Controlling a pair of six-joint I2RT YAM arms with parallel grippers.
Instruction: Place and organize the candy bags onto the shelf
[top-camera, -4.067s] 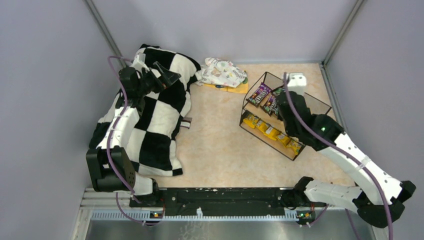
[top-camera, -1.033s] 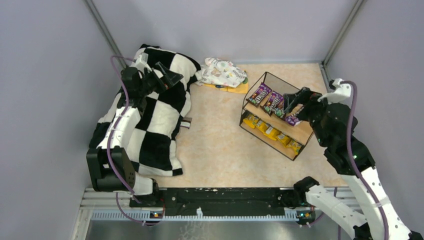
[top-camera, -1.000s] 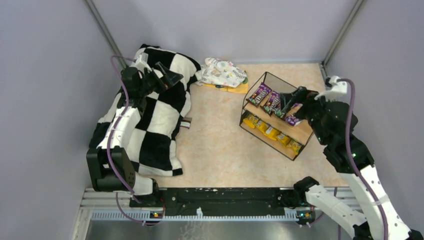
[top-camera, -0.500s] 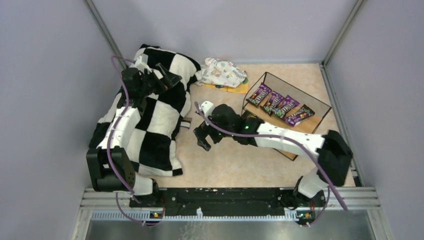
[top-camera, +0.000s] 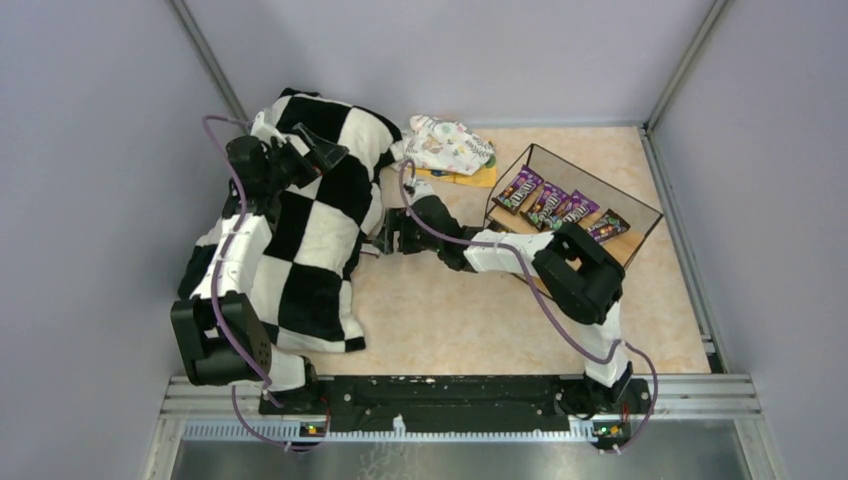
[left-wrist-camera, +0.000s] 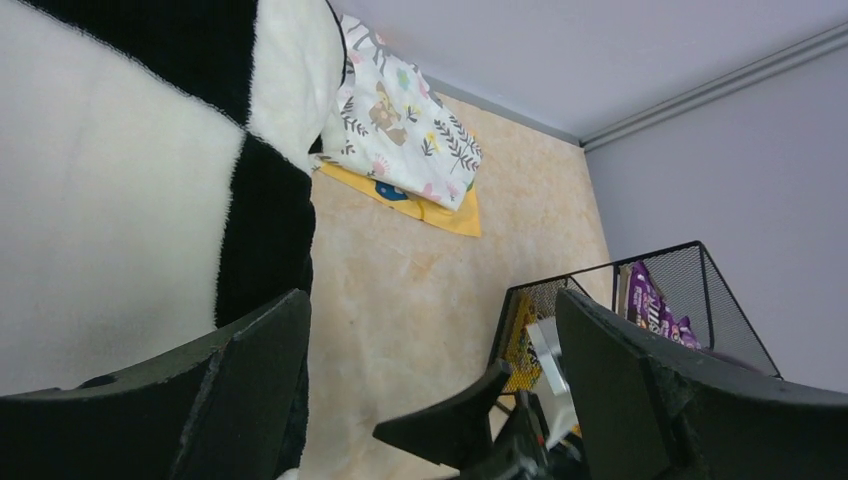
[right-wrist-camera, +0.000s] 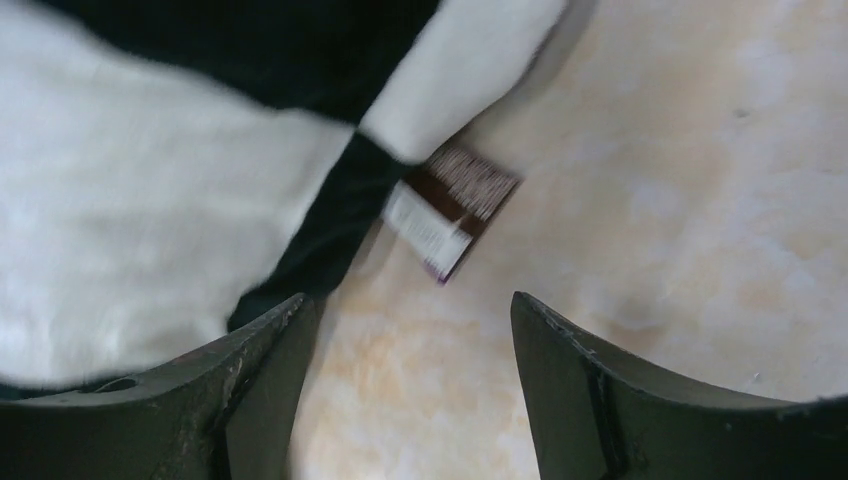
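Lettering on the four purple candy bags (top-camera: 545, 200) lining the upper board of the shelf (top-camera: 628, 243) is too small to read. One brown packet (right-wrist-camera: 450, 212) lies on the bench (right-wrist-camera: 700, 200), half tucked under the checkered blanket (right-wrist-camera: 150, 180), its white label blurred. Above it the right claw (right-wrist-camera: 405, 330) hangs spread wide; the left claw (left-wrist-camera: 430, 340) gapes over the blanket.

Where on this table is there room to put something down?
Bare tabletop: the front middle, between the checkered blanket and the right arm's base, and the far right corner behind the shelf. Crowded mid-table around the right gripper.
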